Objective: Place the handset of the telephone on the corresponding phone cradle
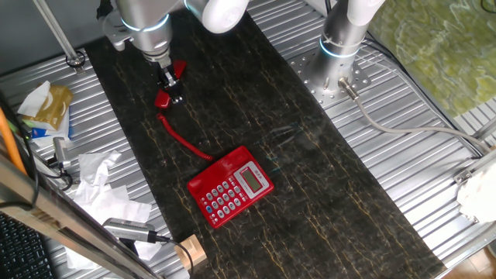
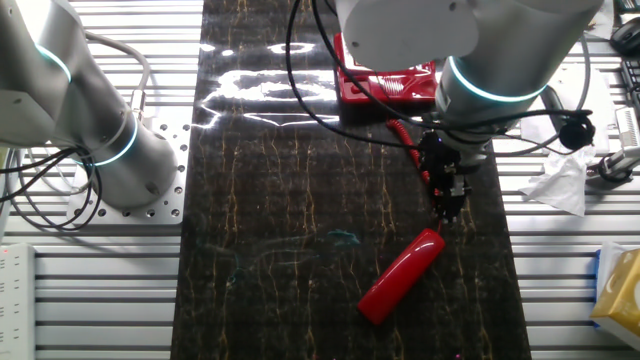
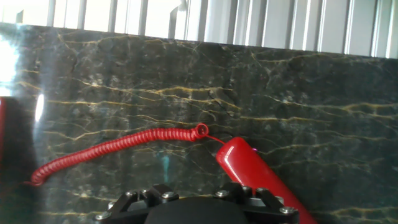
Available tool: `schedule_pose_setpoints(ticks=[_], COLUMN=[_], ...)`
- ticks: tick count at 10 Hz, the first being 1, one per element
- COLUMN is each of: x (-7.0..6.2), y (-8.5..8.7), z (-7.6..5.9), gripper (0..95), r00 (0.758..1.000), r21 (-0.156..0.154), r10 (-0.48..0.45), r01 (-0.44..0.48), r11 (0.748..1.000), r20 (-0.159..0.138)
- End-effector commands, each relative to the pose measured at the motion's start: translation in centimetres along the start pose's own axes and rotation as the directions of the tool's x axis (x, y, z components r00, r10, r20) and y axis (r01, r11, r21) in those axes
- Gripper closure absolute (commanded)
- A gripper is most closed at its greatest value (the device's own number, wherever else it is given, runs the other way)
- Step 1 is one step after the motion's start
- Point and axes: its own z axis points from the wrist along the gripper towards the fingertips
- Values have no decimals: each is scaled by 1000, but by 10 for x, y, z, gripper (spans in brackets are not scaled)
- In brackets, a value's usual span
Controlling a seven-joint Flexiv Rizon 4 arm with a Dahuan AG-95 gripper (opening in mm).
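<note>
On dark marble mat (image 1: 325, 194), one handset (image 2: 400, 275), one telephone (image 1: 231, 186), claw (image 2: 447, 212) above handset, no grip yet

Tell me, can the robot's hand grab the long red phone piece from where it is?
Probably yes. The gripper hangs right above the corded end of the handset, which lies flat on the dark mat with nothing on top of it. The fingers do not touch it yet.

arm's reaching down over the dark mat, wrist pointing straight down, gripper (image 2: 447, 205) hanging well above it, can't tell the finger gap
</note>
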Motion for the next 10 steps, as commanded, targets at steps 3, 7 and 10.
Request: schedule_pose_setpoints(ticks=[3,7,10], x=[-3,-1,-1], y=[-15,-64,-83], z=[9,12,20], gripper=[380,190,190], r00=[999,996,996], r21=[-4,2,1], r10=[-42,-77,-78], r01=[42,77,78], r11=[999,997,997], r20=[22,49,50])
